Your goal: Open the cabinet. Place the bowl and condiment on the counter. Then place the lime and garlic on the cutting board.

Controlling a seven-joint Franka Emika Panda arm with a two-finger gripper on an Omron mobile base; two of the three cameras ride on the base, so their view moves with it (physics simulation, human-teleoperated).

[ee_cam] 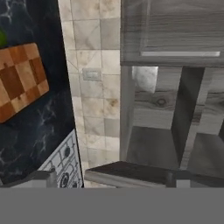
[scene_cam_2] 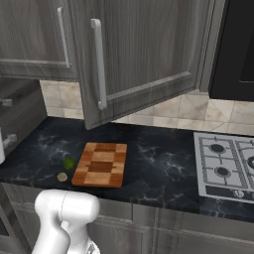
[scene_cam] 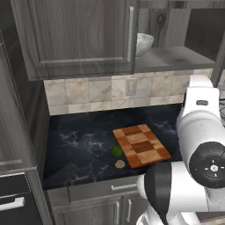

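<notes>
End effector [ee_cam: 109,175] jaws apart, nothing between them. Near edge of surface [scene_cam: 83,145]: garlic [scene_cam: 120,164], lime [scene_cam: 116,151] just behind it, both just left of cutting board [scene_cam: 141,145]. Far, above: cabinet [scene_cam: 79,35], right door swung open, bowl [scene_cam: 143,44] on its shelf.

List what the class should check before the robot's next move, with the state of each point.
1. Cabinet open: ok, one door stands swung out.
2. Bowl located: ok, on the shelf inside the cabinet, not yet on the counter.
3. Condiment located: cannot tell.
4. Jaws open and empty: ok.
5. Board free to take things: ok, nothing lies on it.
6. Lime and garlic on the board: not ok, both lie on the counter beside it.
</notes>
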